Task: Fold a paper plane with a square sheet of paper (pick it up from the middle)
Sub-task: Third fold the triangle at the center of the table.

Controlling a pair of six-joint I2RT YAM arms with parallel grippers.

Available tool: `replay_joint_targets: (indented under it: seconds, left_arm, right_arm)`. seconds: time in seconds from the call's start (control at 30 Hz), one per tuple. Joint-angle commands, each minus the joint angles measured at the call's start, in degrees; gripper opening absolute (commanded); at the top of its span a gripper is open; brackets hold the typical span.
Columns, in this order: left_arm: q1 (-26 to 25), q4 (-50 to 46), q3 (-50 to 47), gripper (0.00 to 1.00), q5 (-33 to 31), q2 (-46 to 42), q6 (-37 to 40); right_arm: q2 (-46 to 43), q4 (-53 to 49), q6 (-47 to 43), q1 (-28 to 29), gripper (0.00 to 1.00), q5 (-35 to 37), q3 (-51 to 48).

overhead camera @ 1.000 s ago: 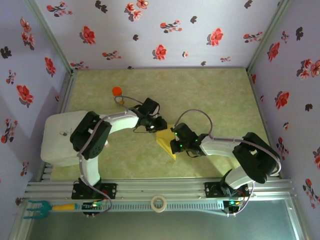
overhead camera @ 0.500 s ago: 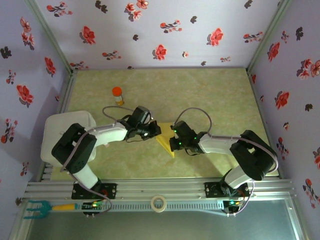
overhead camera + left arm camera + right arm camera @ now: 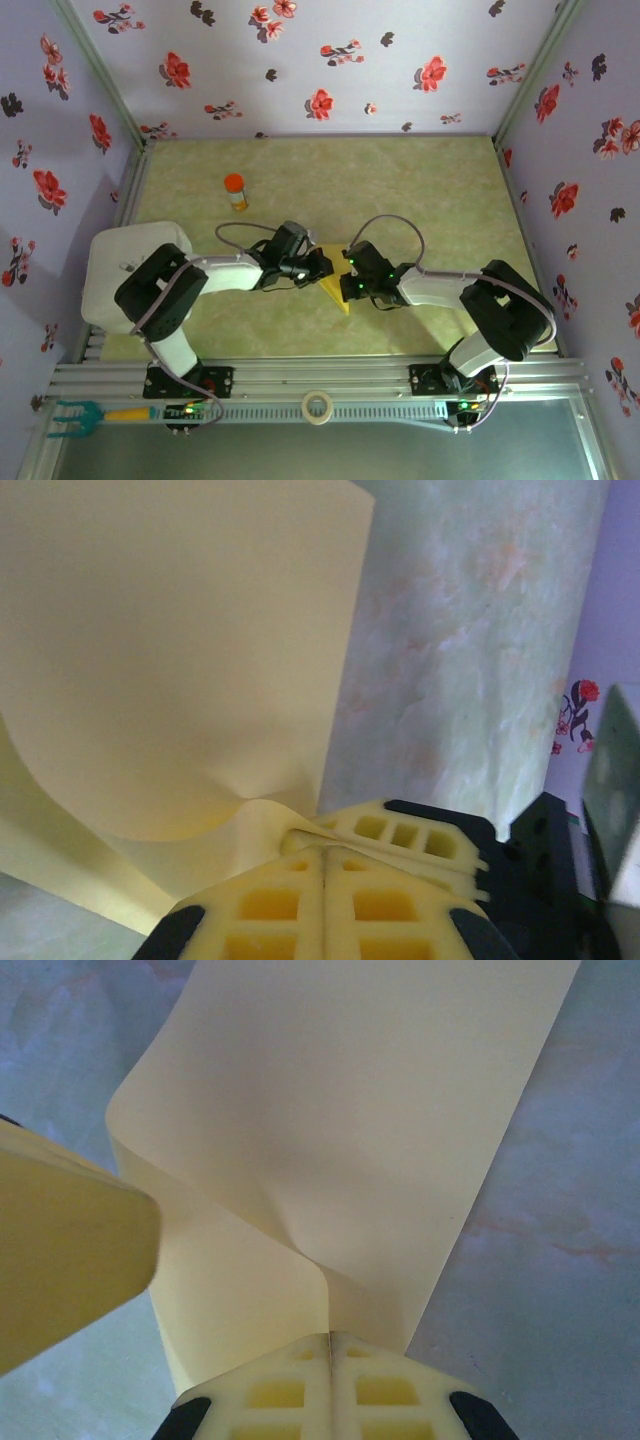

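Observation:
The square sheet of paper (image 3: 332, 290) is yellow and shows as a small folded, pointed shape on the green mat between my two grippers. My left gripper (image 3: 318, 268) comes in from the left and is shut on its edge. In the left wrist view the sheet (image 3: 180, 650) curls upward from the closed pads (image 3: 270, 905). My right gripper (image 3: 350, 284) is shut on the opposite side. Seen from the right wrist, the paper (image 3: 350, 1110) rises in a crease from the closed fingertips (image 3: 290, 1390), and a finger of the left gripper (image 3: 70, 1270) is blurred at the left.
A small orange-capped bottle (image 3: 234, 190) stands at the back left of the mat. A white box (image 3: 115, 275) sits at the left edge. A tape roll (image 3: 318, 407) and a teal-headed tool (image 3: 75, 417) lie on the front rail. Floral walls enclose three sides.
My left gripper has shifted a little at the paper's left edge and shut on it. The right gripper has stayed shut on the paper, shifting only slightly.

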Motion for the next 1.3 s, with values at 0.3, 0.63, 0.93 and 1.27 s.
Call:
replay_joint_targets:
  seconds: [0.3,0.63,0.93,1.27]
  left_arm:
    - [-0.5,0.1,-1.6,0.00,-0.3,2.4,-0.5]
    - [-0.4,-4.4,-1.6,0.00,-2.7,3.6,1.6]
    - [-0.4,-5.7,-1.5,0.00,-3.3,5.1,2.5]
    - [-0.3,-6.7,-1.5,0.00,-3.9,5.2,2.9]
  right_arm:
    - [0.5,-0.8,0.9,-0.5,0.00,0.9,0.5]
    - [0.4,-0.7,0.6,-0.6,0.00,0.3,0.6]
    - [0.4,-0.7,0.9,-0.6,0.00,0.0,0.8]
    - [-7.6,-5.4,4.1,-2.5,0.21,-1.4,2.0]
